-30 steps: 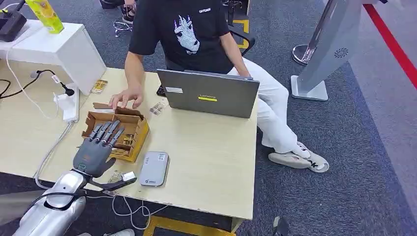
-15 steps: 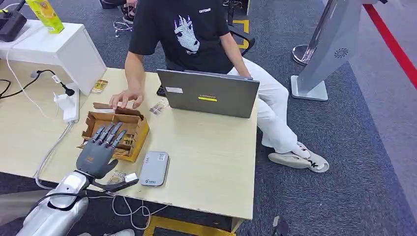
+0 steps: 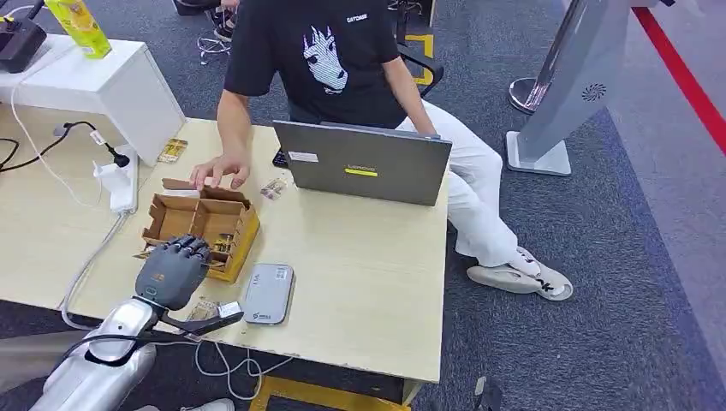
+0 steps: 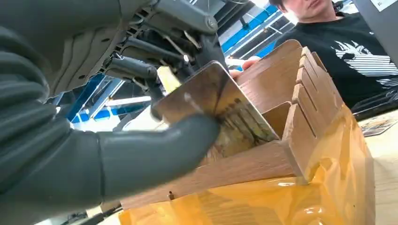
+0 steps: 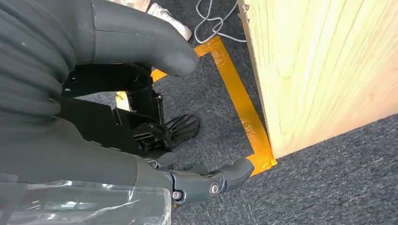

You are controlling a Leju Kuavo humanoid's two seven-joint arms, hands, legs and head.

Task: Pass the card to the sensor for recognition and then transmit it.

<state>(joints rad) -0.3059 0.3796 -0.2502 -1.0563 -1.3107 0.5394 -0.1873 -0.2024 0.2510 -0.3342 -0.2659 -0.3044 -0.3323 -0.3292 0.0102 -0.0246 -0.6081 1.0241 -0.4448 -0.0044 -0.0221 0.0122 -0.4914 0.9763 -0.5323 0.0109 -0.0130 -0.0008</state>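
The card [image 4: 213,101] stands nearly on edge in the near part of the cardboard box [image 3: 229,224], its glossy face tilted and its upper edge rising clear of the box's slotted dividers. In the left wrist view the left hand [image 3: 171,267] pinches it: the thick thumb [image 4: 159,152] presses on one face, and dark fingers [image 4: 136,70] curl in behind the other. The head view shows that hand curled over the box's near left corner, knuckles up, with the card hidden beneath it.

The sensor [image 3: 269,293], a flat grey reader, lies on the table [image 3: 368,282] just to the right of the box and slightly nearer. From the hand, the card's path therefore runs up out of the slot, then right and a little near. The left arm is much the closer to it. The right hand [image 5: 117,89] hangs low beside the table's edge over the carpet, holding nothing; whether its fingers are spread or closed cannot be told.

A person's hand [image 3: 219,171] rests at the box's far rim, beside a laptop [image 3: 364,163].
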